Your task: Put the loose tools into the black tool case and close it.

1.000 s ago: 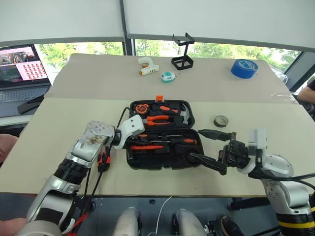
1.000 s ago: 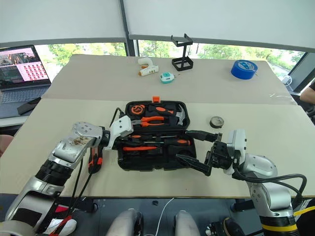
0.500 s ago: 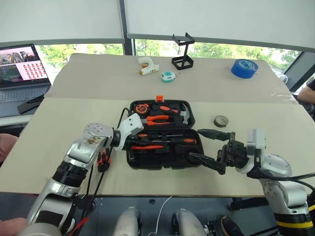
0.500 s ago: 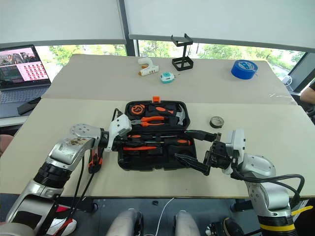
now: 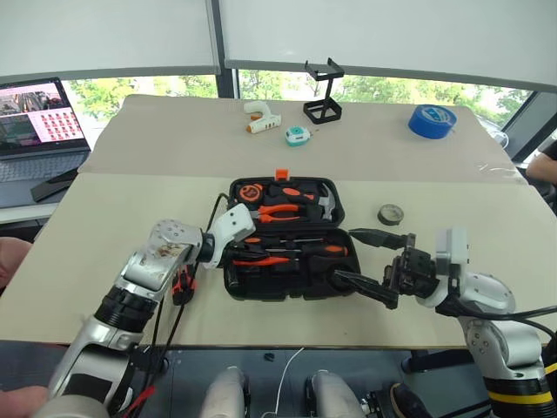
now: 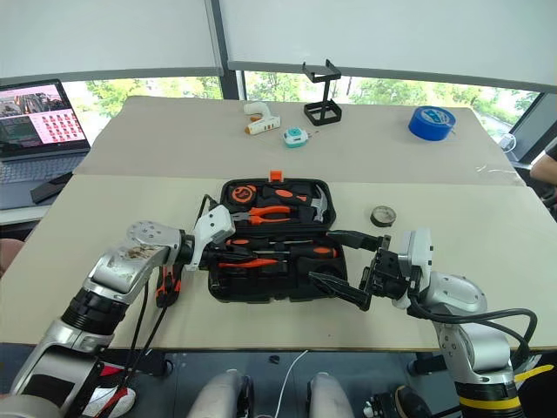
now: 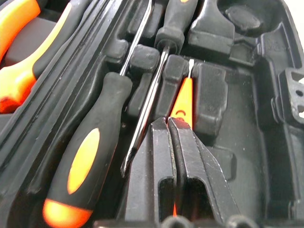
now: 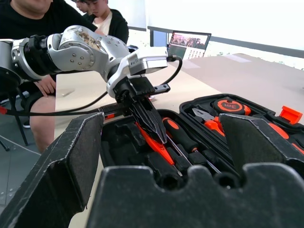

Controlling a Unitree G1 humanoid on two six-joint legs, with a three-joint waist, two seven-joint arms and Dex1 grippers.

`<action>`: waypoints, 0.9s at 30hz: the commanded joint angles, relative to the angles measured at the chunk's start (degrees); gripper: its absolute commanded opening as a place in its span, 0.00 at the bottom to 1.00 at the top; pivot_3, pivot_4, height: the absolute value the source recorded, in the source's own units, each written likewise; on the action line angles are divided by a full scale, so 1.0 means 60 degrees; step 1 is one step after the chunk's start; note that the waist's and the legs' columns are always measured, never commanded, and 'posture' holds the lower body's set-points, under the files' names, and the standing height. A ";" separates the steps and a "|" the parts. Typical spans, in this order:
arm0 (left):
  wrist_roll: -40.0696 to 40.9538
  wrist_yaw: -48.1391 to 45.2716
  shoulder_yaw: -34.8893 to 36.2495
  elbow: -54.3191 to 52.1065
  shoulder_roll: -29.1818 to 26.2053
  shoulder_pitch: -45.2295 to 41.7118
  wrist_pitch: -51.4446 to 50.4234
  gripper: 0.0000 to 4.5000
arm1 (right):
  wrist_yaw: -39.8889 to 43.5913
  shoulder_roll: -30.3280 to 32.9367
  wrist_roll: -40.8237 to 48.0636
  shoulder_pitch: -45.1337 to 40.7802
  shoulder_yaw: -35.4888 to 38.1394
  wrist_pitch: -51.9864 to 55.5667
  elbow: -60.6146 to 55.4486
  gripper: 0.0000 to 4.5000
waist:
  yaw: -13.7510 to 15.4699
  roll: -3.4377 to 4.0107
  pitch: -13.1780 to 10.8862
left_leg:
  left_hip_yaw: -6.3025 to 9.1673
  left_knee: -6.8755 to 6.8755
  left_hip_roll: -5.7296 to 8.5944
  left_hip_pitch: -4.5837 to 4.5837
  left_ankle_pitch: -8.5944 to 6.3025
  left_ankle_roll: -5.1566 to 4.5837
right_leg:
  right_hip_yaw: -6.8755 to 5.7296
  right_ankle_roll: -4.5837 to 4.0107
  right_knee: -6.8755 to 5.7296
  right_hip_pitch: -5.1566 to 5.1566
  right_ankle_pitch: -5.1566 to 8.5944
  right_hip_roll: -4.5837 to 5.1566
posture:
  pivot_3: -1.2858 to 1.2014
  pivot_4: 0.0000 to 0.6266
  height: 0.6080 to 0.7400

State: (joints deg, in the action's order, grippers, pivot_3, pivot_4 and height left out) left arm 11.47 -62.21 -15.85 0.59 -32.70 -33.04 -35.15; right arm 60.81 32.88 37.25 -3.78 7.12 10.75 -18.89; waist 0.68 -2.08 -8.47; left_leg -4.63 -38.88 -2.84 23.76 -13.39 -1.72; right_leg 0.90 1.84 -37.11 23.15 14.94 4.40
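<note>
- Left end effector [image 8: 152, 124]: fingers pinched narrow, tips down inside the black tool case [image 5: 287, 283], pressing on or pinching the small orange pen-like screwdriver [image 7: 182, 97]. Can't tell whether it truly grips it or just pushes.
- Right end effector [image 5: 372, 261]: jaws spread wide, holding nothing, hovering just beside the case's right edge, tips pointing back toward the left end effector.
- Case lies open on the surface, between the two end effectors. The two slim black-and-orange screwdrivers [image 7: 83, 156] lie in the tray just beside the left tips, shafts crossing the moulded ribs.
- Utility knife [image 5: 182, 284] looks to lie on the surface, outside the case, under the left forearm.
- Risk 1: pen driver not seated in its slot. If the left tips let go while it's tilted, it rides up on a rib and the lid won't shut.
- Risk 2: left tips withdrawing could snag the neighbouring shaft & drag it out of place.
- Risk 3: knife is part hidden by the arm and cable, so easy to miss or knock off the edge when the arm moves.
- Risk 4: right lower finger sits close to the case rim; a nudge slides the whole case, since nothing is bracing it.
</note>
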 commanded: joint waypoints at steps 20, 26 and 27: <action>-0.0208 0.0855 -0.0062 -0.0126 -0.0017 0.1135 0.0439 0.03 | 0.0003 -0.0122 0.0001 -0.0240 0.0163 -0.0192 0.0045 1.00 | -0.0004 0.0017 0.0015 | 0.0000 0.0014 -0.0002 -0.0082 -0.0001 0.0000 | 0.0005 -0.0001 0.0005 -0.0067 0.0001 0.0001 | 0.52 0.24 1.00; 0.1612 0.0896 0.2739 -0.1499 0.0139 0.2126 0.1783 0.08 | 0.0627 0.0322 0.0091 -0.0170 0.0755 -0.0493 0.0477 1.00 | -0.0086 0.0022 0.0016 | 0.0000 0.0024 -0.0013 -0.0076 -0.0002 0.0000 | 0.0010 -0.0006 0.0004 -0.0050 0.0002 0.0002 | 0.52 0.24 1.00; 0.1921 0.0872 0.3317 -0.1844 0.0066 0.2439 0.2058 0.14 | 0.0816 0.0463 0.0097 -0.0143 0.0934 -0.0614 0.0622 1.00 | -0.0103 0.0021 0.0013 | -0.0001 0.0024 -0.0013 -0.0064 -0.0002 0.0000 | 0.0010 -0.0006 0.0002 -0.0037 0.0002 0.0002 | 0.52 0.24 1.00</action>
State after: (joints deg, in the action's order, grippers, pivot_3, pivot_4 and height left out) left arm 18.53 -56.82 -3.69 -5.01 -31.30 -19.80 -26.74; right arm 63.58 33.98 36.87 -4.49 8.85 9.64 -15.86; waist 0.06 -1.95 -8.39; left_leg -4.65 -38.74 -2.94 23.50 -13.40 -1.72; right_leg 0.98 1.79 -37.11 23.07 14.94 4.42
